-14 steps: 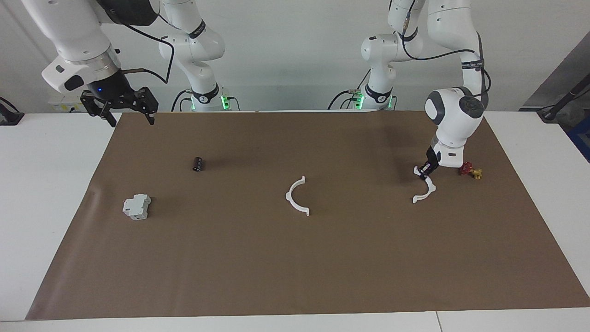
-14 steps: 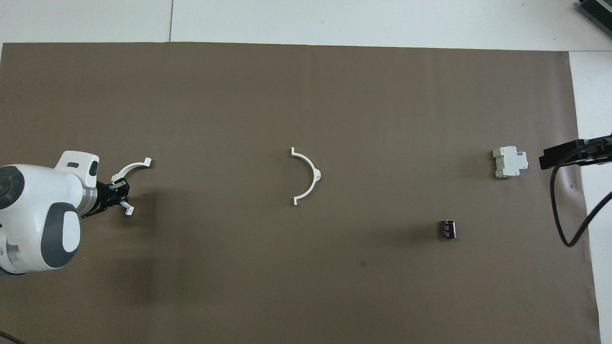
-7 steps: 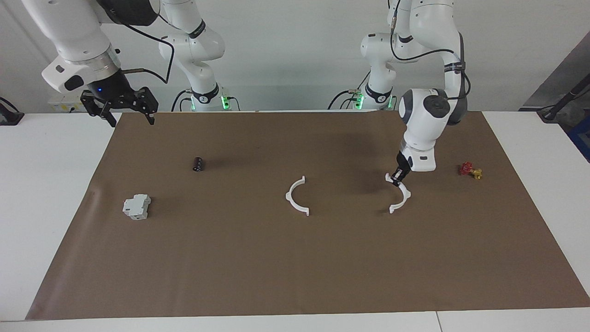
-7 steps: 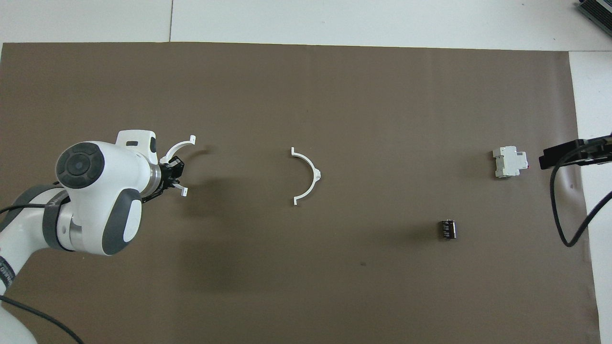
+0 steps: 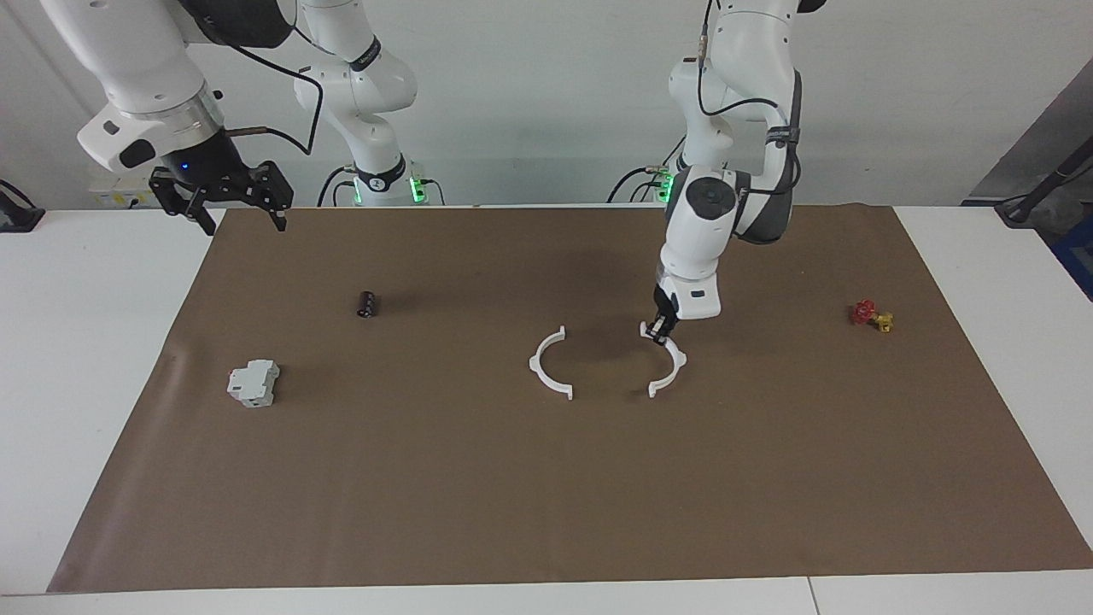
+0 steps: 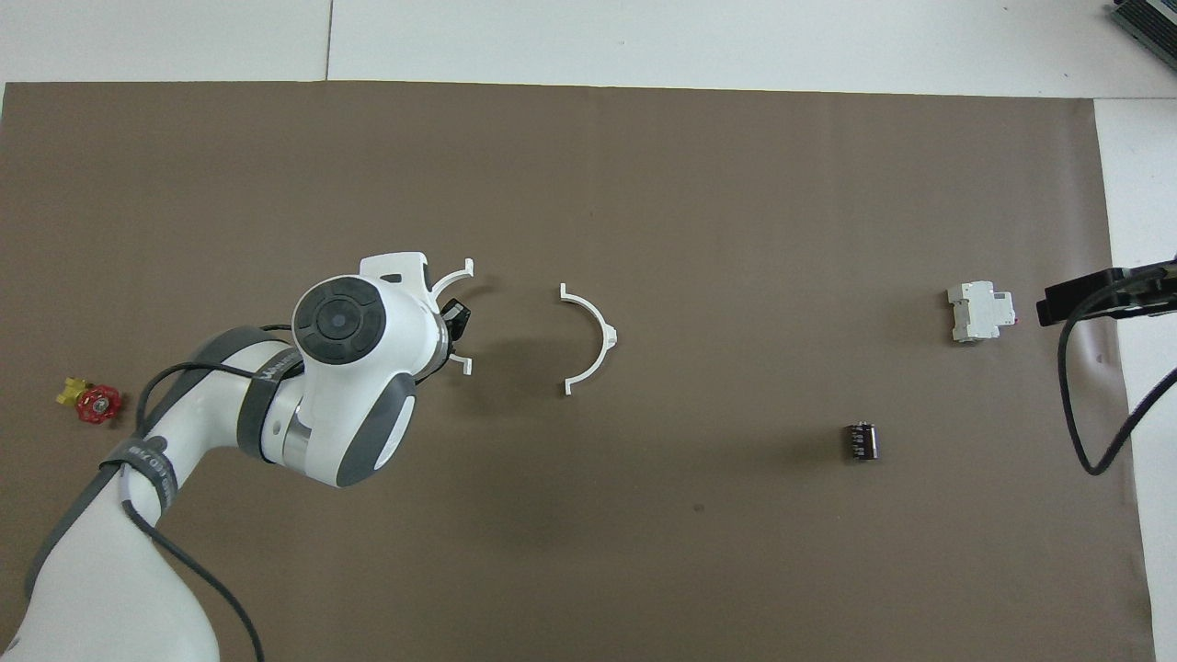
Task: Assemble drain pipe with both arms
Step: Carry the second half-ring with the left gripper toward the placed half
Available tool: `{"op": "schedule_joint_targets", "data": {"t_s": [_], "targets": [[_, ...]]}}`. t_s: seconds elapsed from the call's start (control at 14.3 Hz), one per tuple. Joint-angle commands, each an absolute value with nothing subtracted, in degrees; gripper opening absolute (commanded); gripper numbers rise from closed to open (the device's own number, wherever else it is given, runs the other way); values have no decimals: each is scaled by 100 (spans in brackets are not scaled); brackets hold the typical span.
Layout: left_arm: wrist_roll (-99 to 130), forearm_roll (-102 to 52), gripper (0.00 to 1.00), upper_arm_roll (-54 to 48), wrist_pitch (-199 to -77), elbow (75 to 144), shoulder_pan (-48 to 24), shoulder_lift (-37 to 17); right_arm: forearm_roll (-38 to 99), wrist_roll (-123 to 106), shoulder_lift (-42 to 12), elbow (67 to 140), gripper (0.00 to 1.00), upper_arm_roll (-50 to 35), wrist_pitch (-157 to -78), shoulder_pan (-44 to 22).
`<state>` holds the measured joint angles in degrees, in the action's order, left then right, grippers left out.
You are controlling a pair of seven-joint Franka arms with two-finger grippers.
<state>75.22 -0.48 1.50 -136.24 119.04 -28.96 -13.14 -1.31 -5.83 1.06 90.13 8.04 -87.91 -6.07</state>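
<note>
left pincer (image 5: 658, 332) gripping half-ring (image 5: 669, 367), arm-hidden overhead

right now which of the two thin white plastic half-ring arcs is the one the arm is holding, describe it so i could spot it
Start at the brown paper mat and find its middle, where two thin white plastic half-ring arcs face each other. The held arc is the one toward the left arm's end, pinched at its upper tip by the left gripper. Its neighbour, the free arc, lies untouched with nothing over it.

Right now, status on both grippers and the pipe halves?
Left gripper shut on one half-ring, beside resting half-ring. Right gripper open, waiting over mat edge. Gap between halves clear.
</note>
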Motion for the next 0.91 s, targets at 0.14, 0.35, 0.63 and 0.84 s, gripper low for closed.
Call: {"op": "schedule_joint_targets", "data": {"t_s": [0.14,0.35,0.63,0.84], "targets": [[7875,-149,0,255,-13438,11215,-3102,-1854,-53,-501,176,9044,100,782,-8736,-580],[8182,-132,0,264,-13421,11136,-3409,-2013,-53,-501,176,9044,100,782,-8736,-580],[8323,-123,0,264,-13377,11206,-3630,-2004,-53,-501,176,9044,100,782,-8736,-571],[8323,-114,0,272,-13359,11285,-3788,-1986,-53,-501,176,9044,100,791,-8736,-580]]}}
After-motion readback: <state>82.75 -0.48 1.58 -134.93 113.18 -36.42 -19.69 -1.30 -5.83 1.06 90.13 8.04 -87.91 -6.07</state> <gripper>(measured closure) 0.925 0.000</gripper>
